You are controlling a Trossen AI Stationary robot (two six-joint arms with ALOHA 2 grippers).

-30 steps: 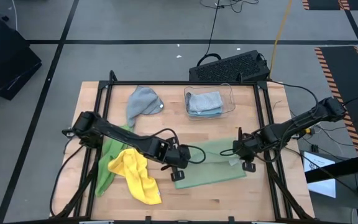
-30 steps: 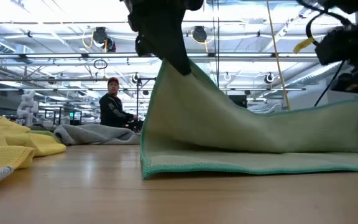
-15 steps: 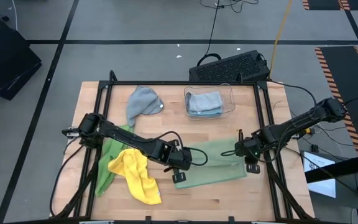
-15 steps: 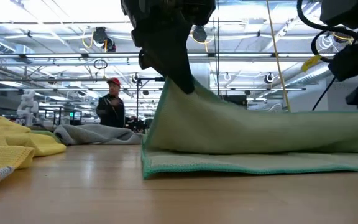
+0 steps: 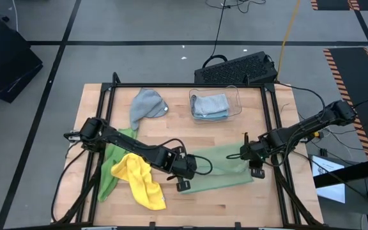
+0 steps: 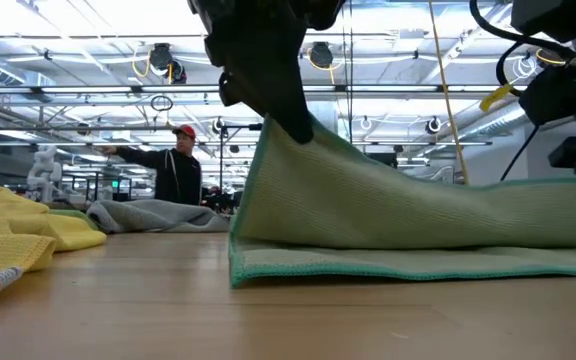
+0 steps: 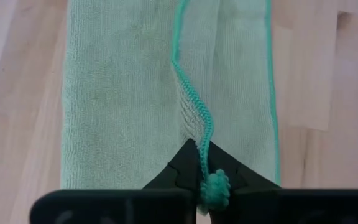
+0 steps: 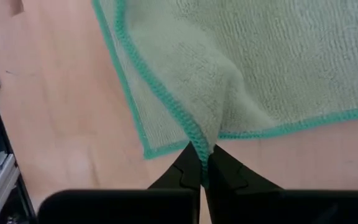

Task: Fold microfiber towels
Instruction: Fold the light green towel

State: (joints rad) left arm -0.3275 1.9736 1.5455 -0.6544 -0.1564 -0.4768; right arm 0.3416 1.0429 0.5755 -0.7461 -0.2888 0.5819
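- left tool [image 5: 185,171] and right tool [image 5: 253,158] both pinching sage green towel [image 5: 219,167] corners
- left one has barely moved, so the fold's no further closed

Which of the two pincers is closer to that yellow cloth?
The left. The left pincer pinches the sage green towel's edge just right of the yellow cloth. The right pincer holds that towel's opposite end, farther off.
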